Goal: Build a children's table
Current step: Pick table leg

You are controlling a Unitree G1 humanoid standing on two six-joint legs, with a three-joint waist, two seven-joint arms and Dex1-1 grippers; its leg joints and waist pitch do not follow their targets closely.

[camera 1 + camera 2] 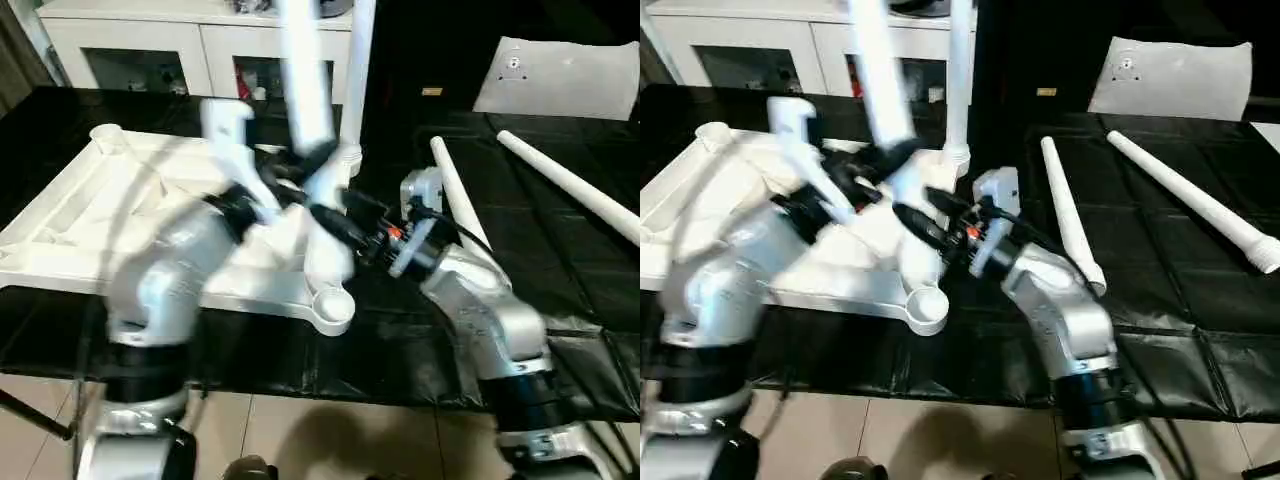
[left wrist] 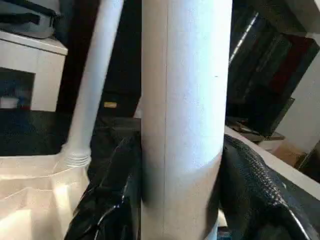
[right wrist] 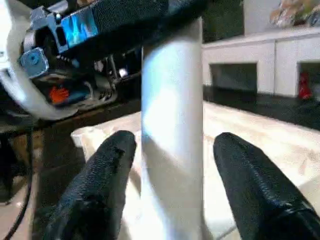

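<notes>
Your left gripper [image 2: 182,190] is clamped on the upright leg [image 1: 305,95] while the right gripper [image 3: 172,190] straddles it with gaps showing, so keep it plumb over the upturned tabletop [image 1: 80,215] before pushing it home.

Tabletop [image 1: 120,215]: white plastic, upside down, ribbed underside up, on the left part of the black work table [image 1: 560,290], its near round corner socket [image 1: 333,307] close to the front edge.
Far leg [image 1: 356,75]: upright in the back corner socket.
Near leg [image 1: 305,85]: upright, slightly tilted, above the top's right side.
Loose legs: two, one [image 1: 1070,212] just right of the top, one [image 1: 1190,197] toward the right edge, both lying flat.
</notes>
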